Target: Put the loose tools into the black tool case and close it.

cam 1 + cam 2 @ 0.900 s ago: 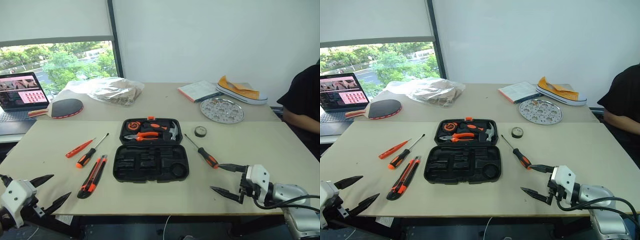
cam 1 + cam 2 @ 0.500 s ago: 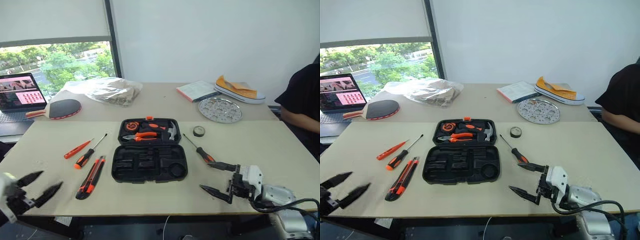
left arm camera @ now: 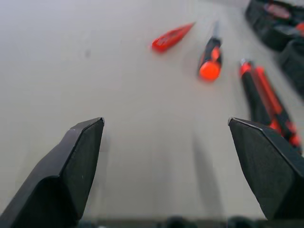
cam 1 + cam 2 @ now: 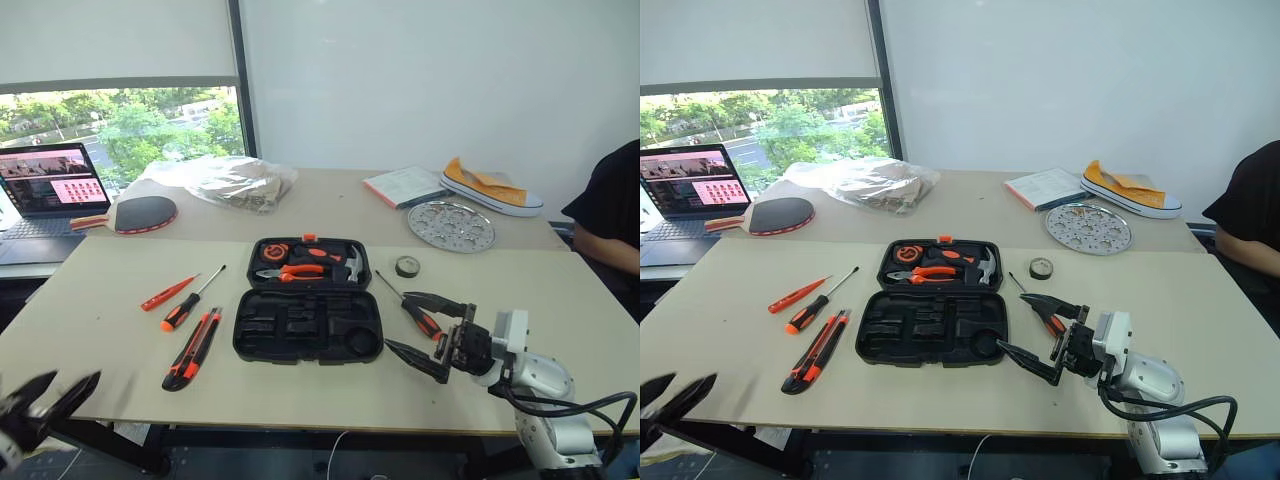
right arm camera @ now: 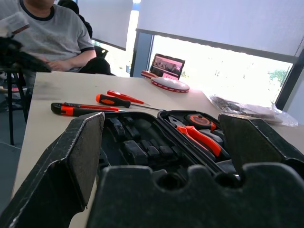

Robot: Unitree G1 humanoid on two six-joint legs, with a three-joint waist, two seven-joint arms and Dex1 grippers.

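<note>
The black tool case (image 4: 300,356) lies open mid-table, its far half holding pliers, a hammer and a tape measure. Left of it lie a thin orange screwdriver (image 4: 167,293), a black-and-orange screwdriver (image 4: 185,306) and the utility knife (image 4: 192,349). Right of it lie a second black-and-orange screwdriver (image 4: 422,320) and the dark tape roll (image 4: 405,266). My right gripper (image 4: 397,321) is open and empty by the case's right end, its fingers over that screwdriver's handle. My left gripper (image 4: 72,380) is open and empty off the table's near left edge, facing the left-hand tools (image 3: 210,59).
Along the far side of the table are a laptop (image 4: 45,185), a red paddle (image 4: 140,213), a crumpled plastic bag (image 4: 225,180), a book (image 4: 405,186), a shoe (image 4: 492,187) and a perforated metal plate (image 4: 451,226). A person (image 4: 610,230) sits at the right.
The head camera has shifted. My right gripper has swung left, from beyond the right screwdriver to the case's right end. My left gripper has dropped lower at the near left. Both stay open.
</note>
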